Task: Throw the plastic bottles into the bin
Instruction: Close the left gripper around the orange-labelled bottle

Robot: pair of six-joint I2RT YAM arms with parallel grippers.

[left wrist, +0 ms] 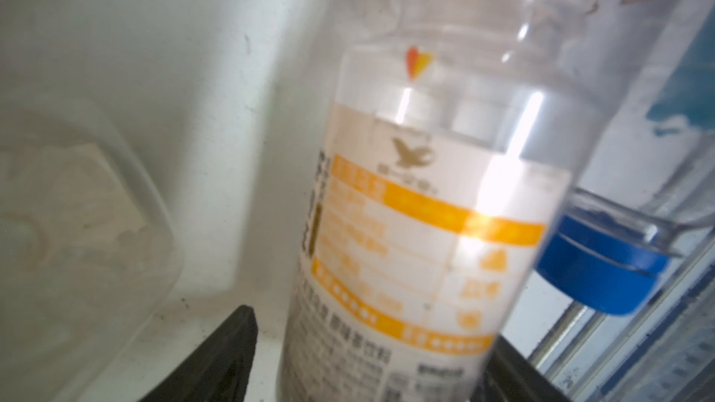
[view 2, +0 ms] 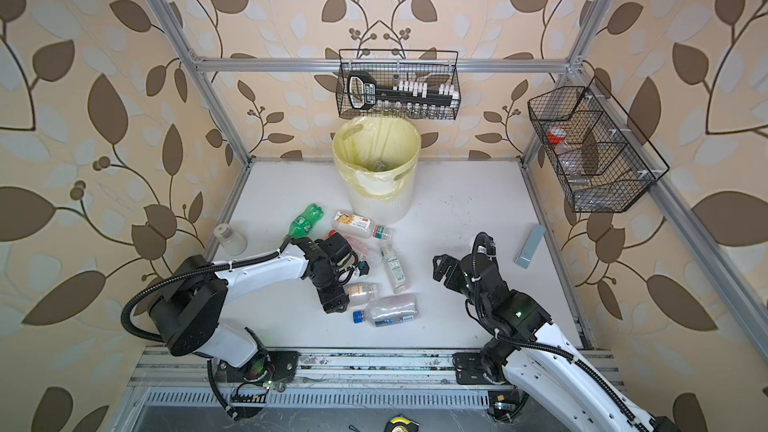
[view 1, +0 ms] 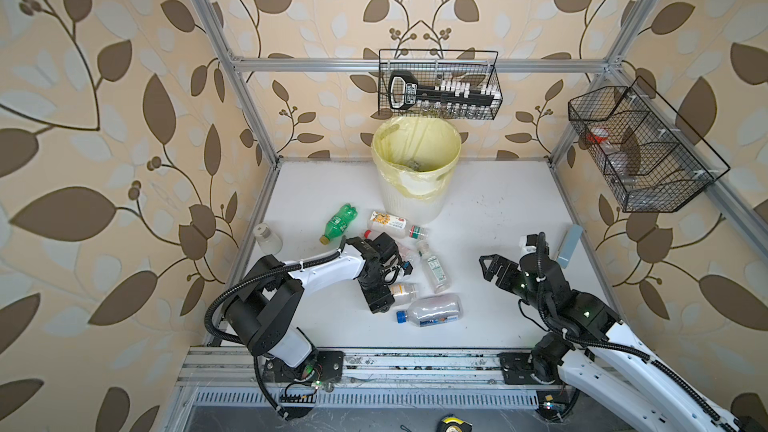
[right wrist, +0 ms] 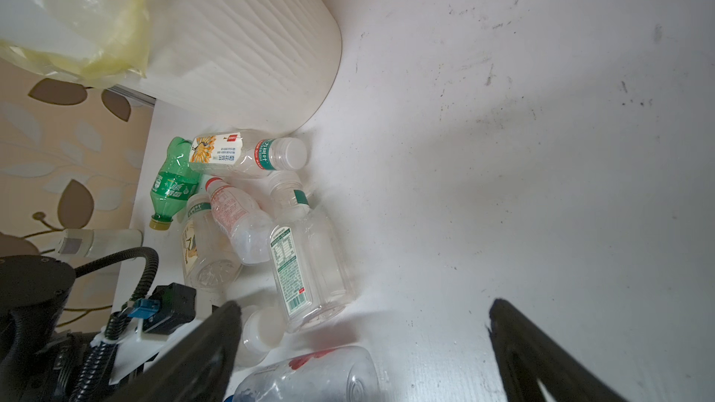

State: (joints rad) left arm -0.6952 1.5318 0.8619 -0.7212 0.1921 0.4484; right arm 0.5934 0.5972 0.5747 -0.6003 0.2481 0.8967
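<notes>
Top views: counter (view 1: 490,209) is bare across the right half but for a light blue box near the right wall, from the bin (view 1: 411,205) to the front rail. The bin stands at the back edge. Bottles (view 1: 434,269) lie heaped left of centre, just in front of it. Left arm (view 1: 328,269) reaches in low, wrist pitched down over an orange-label bottle (view 1: 405,290). Right arm (view 1: 540,280) hovers over bare counter, pointing at the heap.

Left wrist: left jaws part-open astride the orange-label bottle (left wrist: 425,226). Gap on one side, other side close against the label. Not clamped. Blue cap (left wrist: 596,268) just beside.

Right wrist: right jaws spread wide, empty, beside the heap (right wrist: 301,272).
</notes>
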